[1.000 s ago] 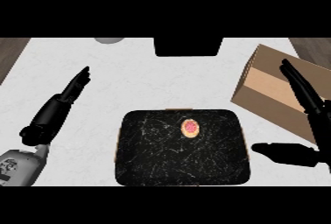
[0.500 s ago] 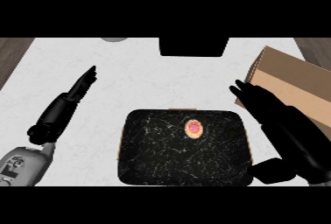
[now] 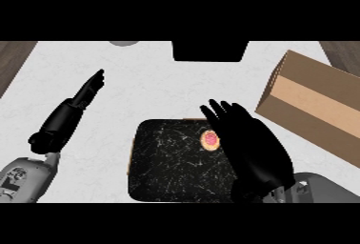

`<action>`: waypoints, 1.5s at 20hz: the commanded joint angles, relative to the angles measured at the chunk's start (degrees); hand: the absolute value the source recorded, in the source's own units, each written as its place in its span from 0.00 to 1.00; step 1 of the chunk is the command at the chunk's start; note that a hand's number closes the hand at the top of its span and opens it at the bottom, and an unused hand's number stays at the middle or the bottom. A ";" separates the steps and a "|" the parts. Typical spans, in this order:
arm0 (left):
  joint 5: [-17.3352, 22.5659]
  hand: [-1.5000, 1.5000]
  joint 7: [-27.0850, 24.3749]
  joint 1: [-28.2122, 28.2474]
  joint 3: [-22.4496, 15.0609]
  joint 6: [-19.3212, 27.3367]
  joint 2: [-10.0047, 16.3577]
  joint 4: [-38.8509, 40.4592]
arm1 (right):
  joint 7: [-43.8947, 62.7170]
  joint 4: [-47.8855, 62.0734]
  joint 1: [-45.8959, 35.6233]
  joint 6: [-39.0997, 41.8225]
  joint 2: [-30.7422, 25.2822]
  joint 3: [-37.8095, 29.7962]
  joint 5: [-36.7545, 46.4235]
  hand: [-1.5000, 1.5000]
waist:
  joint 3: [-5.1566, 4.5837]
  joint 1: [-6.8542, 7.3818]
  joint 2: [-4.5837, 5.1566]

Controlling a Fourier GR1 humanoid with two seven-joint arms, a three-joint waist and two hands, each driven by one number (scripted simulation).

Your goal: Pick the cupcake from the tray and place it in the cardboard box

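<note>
A small cupcake (image 3: 209,139) with pink frosting sits on the black speckled tray (image 3: 172,164), near the tray's upper right part. My right hand (image 3: 249,145) hovers open over the tray's right side, its fingers straight and just right of the cupcake, covering that edge of the tray. The cardboard box (image 3: 316,105) stands at the right, tilted, brown with a lighter band. My left hand (image 3: 74,107) rests open at the left of the tray, fingers pointing away from me.
A black object (image 3: 209,50) stands at the counter's far edge, with a grey round thing (image 3: 125,43) to its left. Dark wood shows past the counter's left corner (image 3: 14,57).
My right hand has swung left from beside the box to over the tray's right side, close to the cupcake. The left hand has shifted slightly up and right.
</note>
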 commanded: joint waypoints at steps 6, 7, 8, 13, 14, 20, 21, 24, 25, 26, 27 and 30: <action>-1.23 0.50 1.10 -2.40 2.21 -1.84 -0.92 2.95 | 13.37 6.53 -1.99 4.92 13.17 2.91 1.23 0.00 | 0.11 -1.25 0.01; -2.21 0.50 1.67 -0.84 0.69 -0.35 -2.22 0.38 | 13.33 10.26 -3.46 5.09 14.73 3.23 1.92 0.00 | 0.11 -0.81 -0.02; -0.43 0.50 1.98 1.43 2.49 -2.04 -0.44 -2.43 | 10.78 8.46 -1.54 6.08 11.62 1.41 1.50 0.00 | 0.14 -0.71 -0.10; -2.12 0.50 1.35 2.20 2.33 -1.59 -1.65 -2.53 | 8.74 15.02 -1.22 3.33 14.11 4.40 9.59 0.00 | 0.14 -0.71 -0.02; -2.34 0.50 2.27 3.64 2.77 -1.29 -1.12 -5.05 | 9.05 14.31 -0.44 3.95 14.26 3.13 9.47 0.00 | 0.15 -0.63 -0.10; -0.59 0.50 -0.49 -1.98 7.30 -6.76 -0.21 4.31 | 3.78 20.25 0.31 3.27 16.19 2.80 14.68 0.00 | 0.14 -1.23 0.15; -3.33 0.50 -0.13 2.26 4.97 -3.15 -2.51 -0.72 | 6.24 22.53 -1.70 5.26 19.82 1.09 14.30 0.00 | 0.14 -0.65 0.02; -4.78 0.50 1.37 1.38 3.83 -3.14 -3.82 -1.66 | 3.74 23.66 -1.83 7.12 17.93 -1.07 15.47 0.00 | 0.15 -0.74 0.01; -3.46 0.50 -2.37 4.50 5.55 -4.93 -2.63 -0.45 | 2.65 24.65 -0.84 6.46 17.78 -0.33 16.71 0.00 | 0.14 -0.60 0.03; -3.12 0.50 0.08 4.52 6.20 -5.02 -2.29 -3.01 | 2.46 24.75 -0.61 7.03 18.20 -1.49 16.95 0.00 | 0.15 -0.58 -0.02; -4.59 0.50 1.61 3.01 5.14 -3.93 -3.79 -2.65 | -1.55 26.01 1.87 3.68 15.95 -0.68 19.43 0.00 | 0.17 -0.78 0.04; -4.66 0.50 2.08 -2.64 6.85 -5.64 -4.95 2.01 | 1.83 25.87 3.03 4.38 21.78 0.79 22.40 0.00 | 0.16 -1.13 0.08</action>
